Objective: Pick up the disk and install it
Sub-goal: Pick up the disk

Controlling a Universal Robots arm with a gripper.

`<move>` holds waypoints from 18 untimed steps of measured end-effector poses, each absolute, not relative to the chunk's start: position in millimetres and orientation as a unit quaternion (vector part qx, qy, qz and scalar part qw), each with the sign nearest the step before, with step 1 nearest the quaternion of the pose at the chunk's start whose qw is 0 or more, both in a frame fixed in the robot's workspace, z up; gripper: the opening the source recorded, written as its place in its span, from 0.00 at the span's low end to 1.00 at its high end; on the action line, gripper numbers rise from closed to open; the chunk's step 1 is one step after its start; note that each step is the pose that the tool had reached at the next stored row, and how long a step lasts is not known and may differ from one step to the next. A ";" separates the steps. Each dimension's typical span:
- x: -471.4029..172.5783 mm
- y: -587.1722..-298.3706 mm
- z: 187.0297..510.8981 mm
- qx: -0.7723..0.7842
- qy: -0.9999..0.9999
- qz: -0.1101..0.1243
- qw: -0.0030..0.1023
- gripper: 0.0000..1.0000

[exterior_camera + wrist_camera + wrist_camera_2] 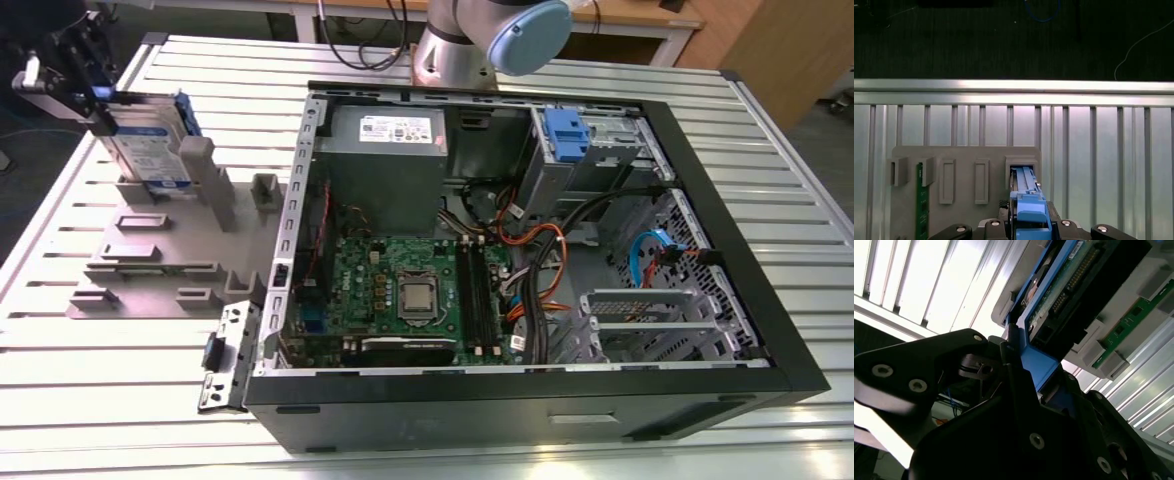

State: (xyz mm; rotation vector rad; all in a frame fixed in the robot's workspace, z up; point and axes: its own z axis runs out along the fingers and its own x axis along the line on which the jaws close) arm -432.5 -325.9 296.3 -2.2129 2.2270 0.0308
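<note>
The pincer [1026, 225] is closed tight on the disk [1023, 182], which stands just below it in the grey stand [964, 152]. A crooked pull could jam it there, or it might slip free.

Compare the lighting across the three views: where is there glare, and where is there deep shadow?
Second wrist view: glare bleaches the table slats white, and the gripper at the disk reads as a dark silhouette. First wrist view: slats evenly lit, floor beyond almost black. Exterior view: soft, even light, mild shadow inside the computer case.
</note>
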 end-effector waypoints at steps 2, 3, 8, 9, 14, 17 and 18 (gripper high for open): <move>-432.5 -325.9 297.0 -0.705 0.709 0.010 0.001 0.37; -432.5 -325.9 297.4 -0.705 0.709 0.010 0.001 0.37; -432.5 -325.9 299.4 -0.705 0.709 0.010 0.001 0.37; -432.5 -325.9 299.7 -0.705 0.709 0.010 0.001 0.37; -432.5 -325.9 301.6 -0.705 0.709 0.010 0.001 0.37; -432.5 -325.9 303.2 -0.705 0.709 0.010 0.001 0.37; -432.5 -325.9 303.8 -0.705 0.709 0.010 0.001 0.37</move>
